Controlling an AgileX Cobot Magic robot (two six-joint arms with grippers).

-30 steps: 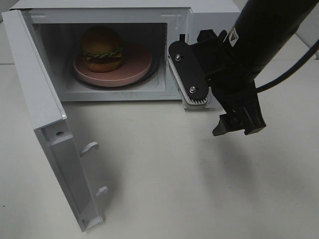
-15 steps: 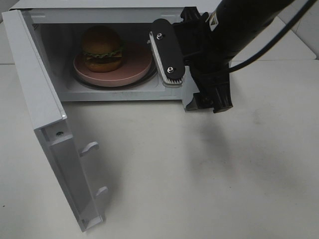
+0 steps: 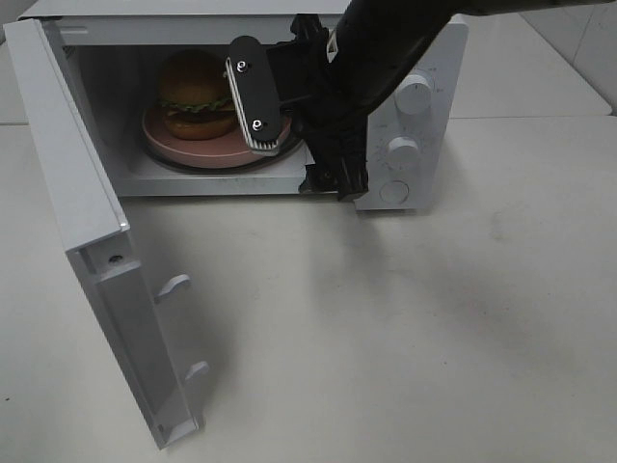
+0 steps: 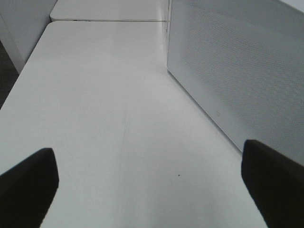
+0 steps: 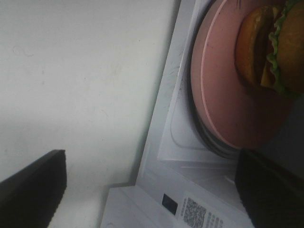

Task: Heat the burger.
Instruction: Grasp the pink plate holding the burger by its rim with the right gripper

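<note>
Looking into the microwave (image 3: 415,145), I see the burger (image 3: 196,92) on its pink plate (image 3: 193,151) inside. My right gripper (image 3: 301,164) hangs at the doorway, jaws spread wide, empty. My left gripper (image 4: 149,183) is likewise, over the table (image 4: 95,95).

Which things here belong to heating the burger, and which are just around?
Job: burger, pink plate under it, microwave, its open door, right gripper open at the microwave's opening.
Just around: left gripper, open over the table beside the microwave.
</note>
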